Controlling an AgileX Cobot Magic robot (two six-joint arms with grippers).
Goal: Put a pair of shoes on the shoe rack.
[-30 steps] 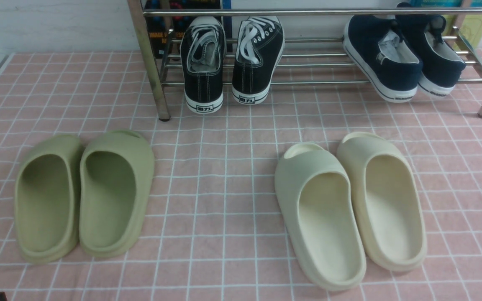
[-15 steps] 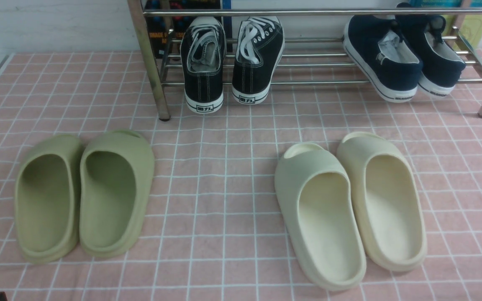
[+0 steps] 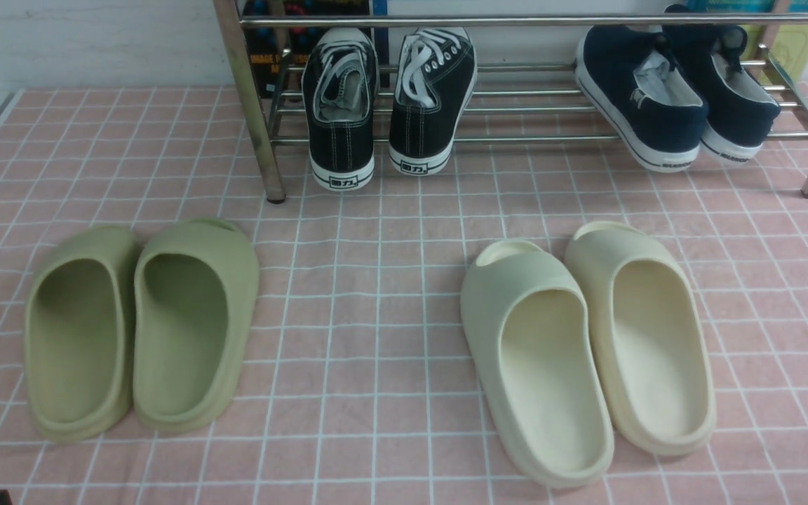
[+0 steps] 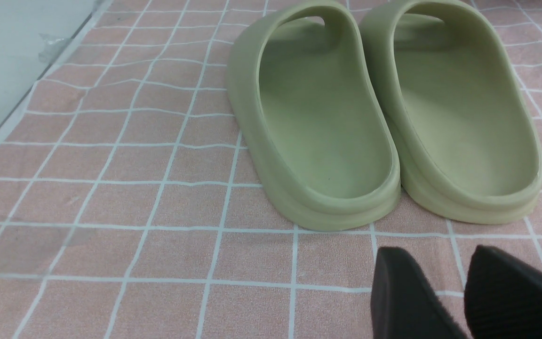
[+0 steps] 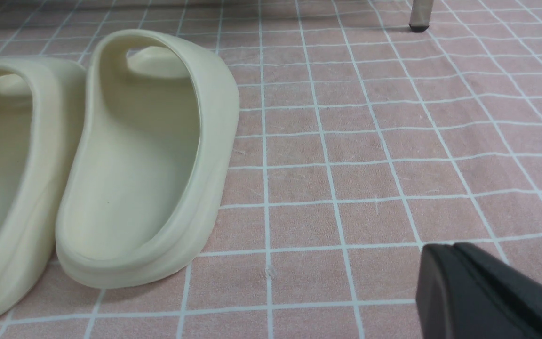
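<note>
Two claws over pink-checked cloth by a pale wall: left [image 4: 433, 256] slightly released, right [image 5: 454, 252] clenched, both without cargo.

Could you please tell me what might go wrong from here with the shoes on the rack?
The navy canvas slip-on shoes sit askew, heels overhanging the front bar of the chrome tube shoe rack, so a bump might tip them off. They also lie close together, so a gripper reaching for one could nudge the other.

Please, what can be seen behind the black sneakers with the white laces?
Behind the black sneakers are rack bars and, at the left one, a dark book cover. Whatever the shoes themselves cover cannot be seen.
</note>
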